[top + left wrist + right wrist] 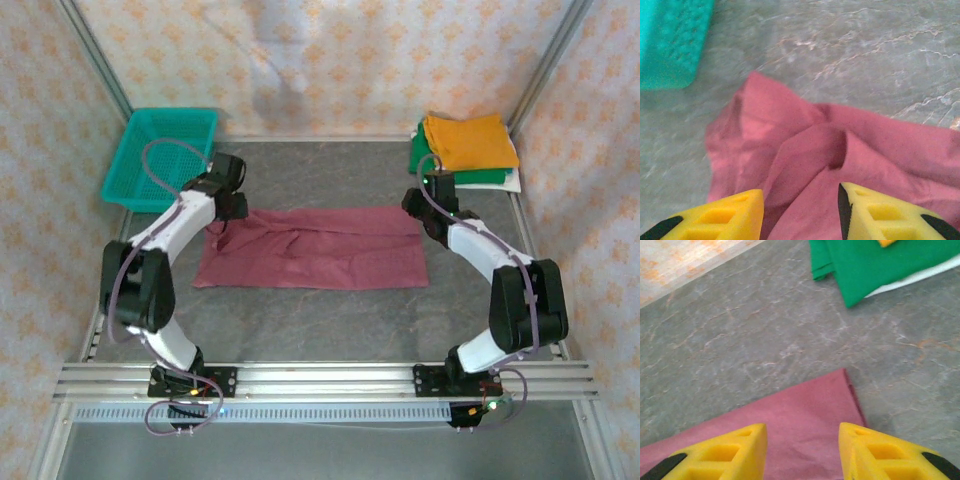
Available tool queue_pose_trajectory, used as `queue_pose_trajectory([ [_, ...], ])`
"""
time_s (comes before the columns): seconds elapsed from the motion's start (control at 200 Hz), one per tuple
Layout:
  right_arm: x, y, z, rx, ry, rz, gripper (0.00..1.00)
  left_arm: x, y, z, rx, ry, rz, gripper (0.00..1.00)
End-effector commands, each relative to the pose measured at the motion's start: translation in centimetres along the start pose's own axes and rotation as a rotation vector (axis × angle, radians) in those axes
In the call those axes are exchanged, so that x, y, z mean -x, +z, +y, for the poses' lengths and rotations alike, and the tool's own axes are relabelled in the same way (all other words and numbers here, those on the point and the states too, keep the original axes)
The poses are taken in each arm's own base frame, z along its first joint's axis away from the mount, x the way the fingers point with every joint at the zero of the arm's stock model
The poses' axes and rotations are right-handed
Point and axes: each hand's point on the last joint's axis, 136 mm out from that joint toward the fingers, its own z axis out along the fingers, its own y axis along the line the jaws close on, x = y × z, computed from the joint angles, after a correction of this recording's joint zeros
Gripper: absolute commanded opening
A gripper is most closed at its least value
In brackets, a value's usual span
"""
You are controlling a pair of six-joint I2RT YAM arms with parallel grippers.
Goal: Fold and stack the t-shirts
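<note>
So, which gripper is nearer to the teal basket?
Left. The left gripper hangs over the left end of the maroon shirt, close beside the basket; the right gripper is over the shirt's other end, much farther away.

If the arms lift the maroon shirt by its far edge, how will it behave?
Probably floppy: the maroon t-shirt lies flat but puckers into soft folds at its left end, so it should sag between grips. Likely light: its edge looks thin on the table. Unlikely to roll or tip.
</note>
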Motion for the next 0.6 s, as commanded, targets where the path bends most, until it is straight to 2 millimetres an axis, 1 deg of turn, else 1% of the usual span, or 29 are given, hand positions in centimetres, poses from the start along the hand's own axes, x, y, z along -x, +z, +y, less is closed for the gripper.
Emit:
queue_pose_trajectory([
  [0.0,-0.3,0.5,0.6,0.005,-0.017,0.017,0.42,-0.2,1.8,-1.7,-0.017,0.105,0.056,0.44],
  [0.045,-0.5,0.6,0.6,0.005,-0.015,0.020,0.42,0.0,2.5,-2.0,-0.016,0.121,0.057,0.44],
  [0.06,-0.6,0.7,0.6,0.005,-0.013,0.021,0.42,0.0,2.7,-2.1,-0.019,0.126,0.056,0.47],
  [0.085,-0.7,0.8,0.6,0.005,-0.015,0.023,0.42,0.1,3.0,-2.3,-0.026,0.132,0.057,0.48],
  [0.17,-1.0,0.9,0.6,0.005,-0.014,0.029,0.42,0.2,4.1,-2.7,-0.028,0.142,0.071,0.47],
  [0.2,-1.0,0.9,0.6,0.006,-0.016,0.028,0.43,0.6,4.0,-2.7,-0.025,0.141,0.061,0.46],
  [0.205,-1.0,0.9,0.6,0.005,-0.017,0.029,0.43,0.2,4.5,-2.7,-0.020,0.143,0.074,0.46],
  [0.215,-1.0,0.9,0.7,0.005,-0.017,0.030,0.43,0.0,5.0,-2.7,-0.017,0.144,0.082,0.46],
  [0.285,-0.9,0.9,0.7,0.004,-0.017,0.025,0.43,0.0,6.1,-2.9,-0.016,0.139,0.093,0.45],
  [0.365,-0.9,0.8,0.6,0.001,-0.022,0.026,0.43,-0.1,7.1,-3.1,-0.015,0.133,0.096,0.38],
  [0.445,-0.7,0.6,0.6,-0.001,-0.024,0.023,0.43,0.1,7.7,-3.2,-0.007,0.130,0.107,0.36],
  [0.5,-0.8,0.6,0.6,-0.002,-0.027,0.024,0.43,0.5,7.7,-3.5,-0.015,0.128,0.103,0.28],
  [0.546,-0.7,0.5,0.5,-0.007,-0.029,0.022,0.43,0.6,7.2,-3.6,-0.023,0.117,0.107,0.23],
  [0.596,-0.7,0.3,0.4,-0.010,-0.034,0.021,0.43,0.8,6.4,-3.8,-0.029,0.108,0.097,0.13],
])
